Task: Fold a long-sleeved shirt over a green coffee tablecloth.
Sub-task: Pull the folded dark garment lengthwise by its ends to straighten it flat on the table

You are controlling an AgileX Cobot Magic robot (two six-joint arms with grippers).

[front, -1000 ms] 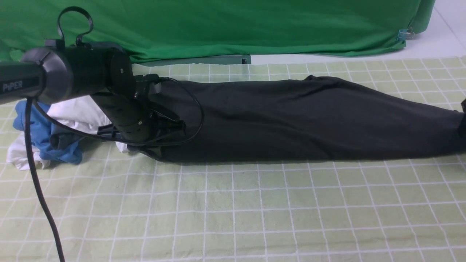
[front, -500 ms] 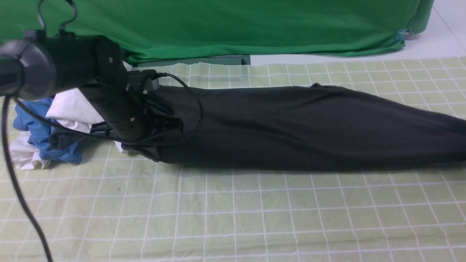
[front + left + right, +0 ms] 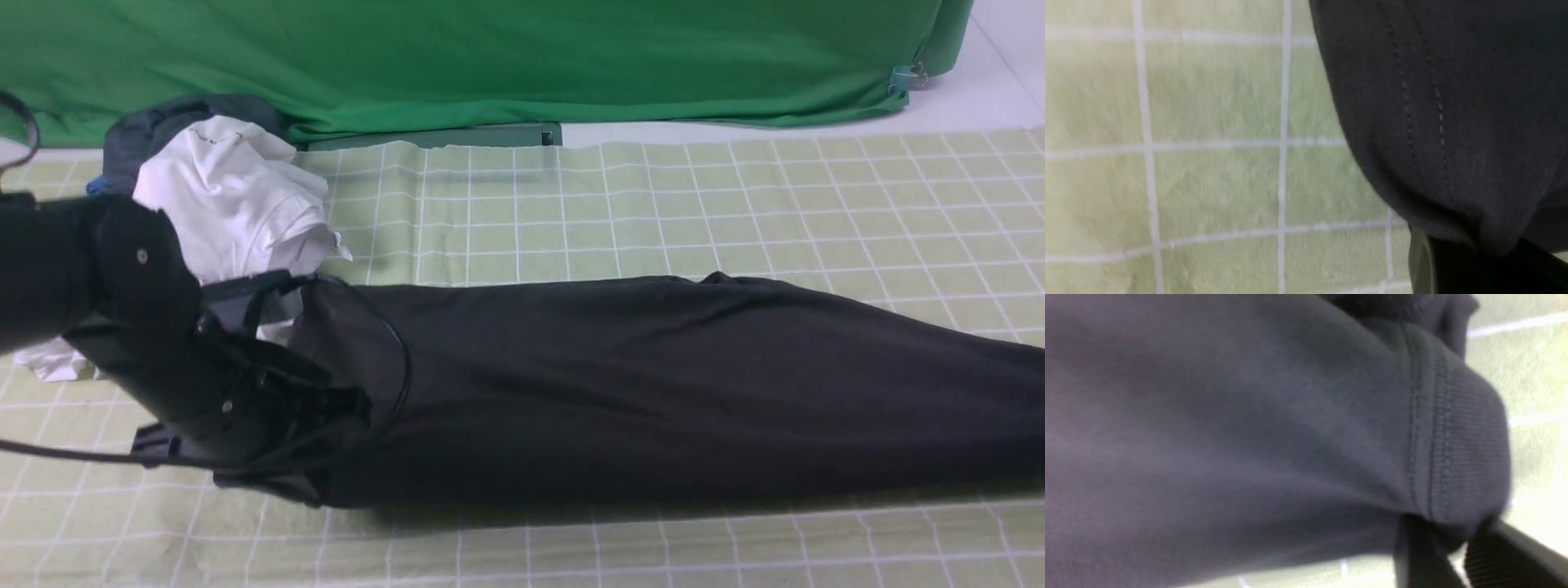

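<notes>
The black shirt lies stretched on the checked green cloth, its long way running from 9 o'clock to 3 o'clock. The left gripper pinches its 9 o'clock end, and the right gripper pinches the ribbed edge at 3 o'clock.

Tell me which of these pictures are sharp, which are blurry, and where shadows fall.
Front view: evenly lit and fairly sharp; the black long-sleeved shirt casts a narrow shadow on the pale yellow-green gridded tablecloth along its near edge. Left wrist view: grid lines smeared, shirt stitching legible. Right wrist view: soft close-up, tablecloth washed out bright.
</notes>
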